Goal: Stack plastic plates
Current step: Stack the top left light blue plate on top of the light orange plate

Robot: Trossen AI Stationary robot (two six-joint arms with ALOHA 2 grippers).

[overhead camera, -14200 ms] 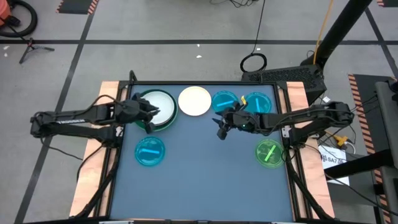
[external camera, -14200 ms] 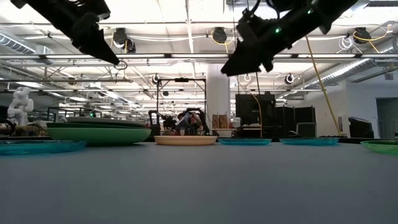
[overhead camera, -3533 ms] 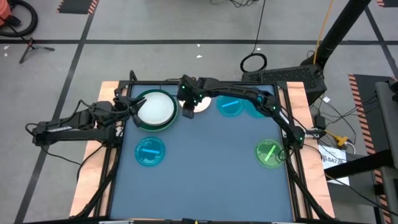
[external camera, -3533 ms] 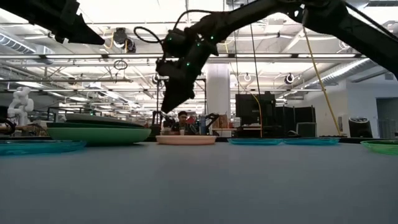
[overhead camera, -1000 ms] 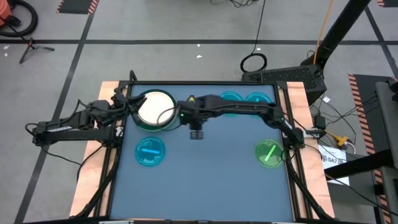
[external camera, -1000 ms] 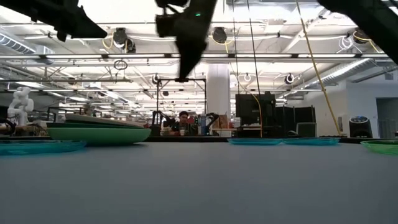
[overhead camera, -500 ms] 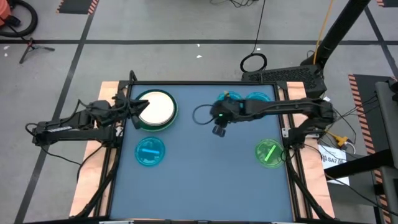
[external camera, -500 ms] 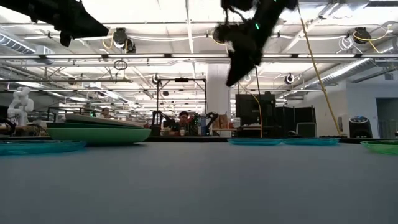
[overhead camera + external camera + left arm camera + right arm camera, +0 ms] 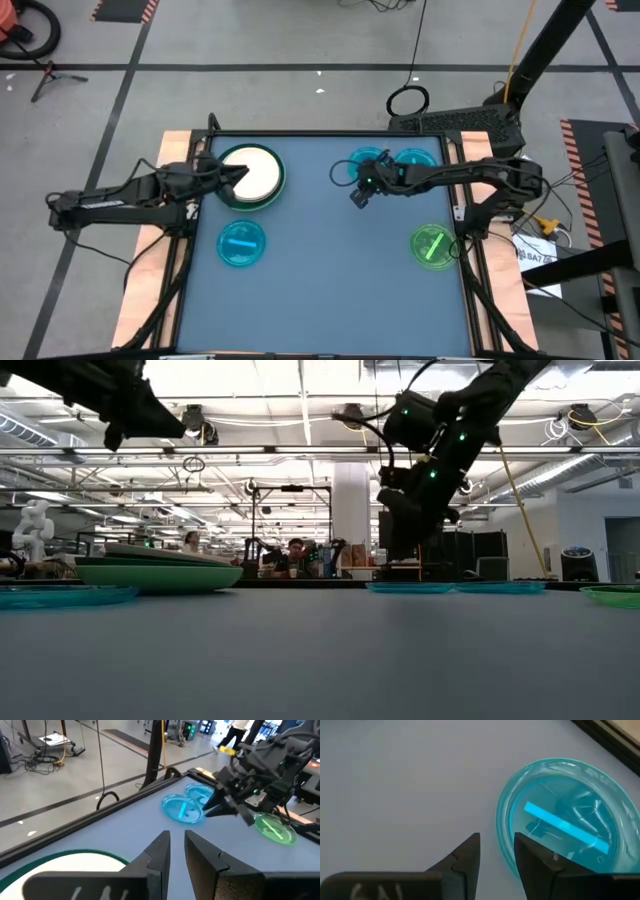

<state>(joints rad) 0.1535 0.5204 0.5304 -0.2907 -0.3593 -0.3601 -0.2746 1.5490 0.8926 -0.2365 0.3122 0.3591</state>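
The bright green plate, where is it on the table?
In the high view the bright green plate lies alone near the table's right edge, nearer the front than the two cyan plates at the back.

Two slim black jointed arms are seen, each ending in a gripper. The left gripper (image 9: 173,851) is made of two flat, tapered black fingers on a dark block with pale scratched markings. The right gripper (image 9: 496,851) is built alike. Small green lights are lit behind the right gripper, and a thin black cable is looped beside it.
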